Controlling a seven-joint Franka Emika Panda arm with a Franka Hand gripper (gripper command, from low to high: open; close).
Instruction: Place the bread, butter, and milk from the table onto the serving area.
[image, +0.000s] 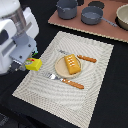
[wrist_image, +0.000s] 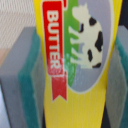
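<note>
The gripper (image: 31, 61) is clamped on the butter (image: 34, 64) — the wrist view shows the yellow packet (wrist_image: 80, 60) pinched between two grey fingers faced with green pads (wrist_image: 29, 80), one on each long edge. The packet's long axis runs along the fingers, pointing away from the wrist; the red and white label and a cow picture face the camera.

Position: the butter hangs over the edge of the placemat (image: 95, 75) at the exterior view's left, apparently clear of the surface, though its height cannot be judged with certainty. The plate (image: 61, 69) lies toward the exterior view's right of the packet, near the mat's middle, with the bread (image: 72, 64) already resting on it. Bare mat lies between packet and plate — a release just inside that edge looks sufficient, in my judgement.

Materials: the butter is a flat, smooth, rigid-looking block with glossy print. The bread is an orange-brown loaf block with pale dots on top. The mat is beige and woven, ridged in appearance. A fork (image: 65, 80) and knife (image: 84, 57), both orange-handled, flank the plate.

Only a bit of what looks like the milk is seen, behind the gripper in the exterior view. Grey pots (image: 92, 15) sit on a brown board (image: 75, 25) beyond the mat, well apart.
</note>
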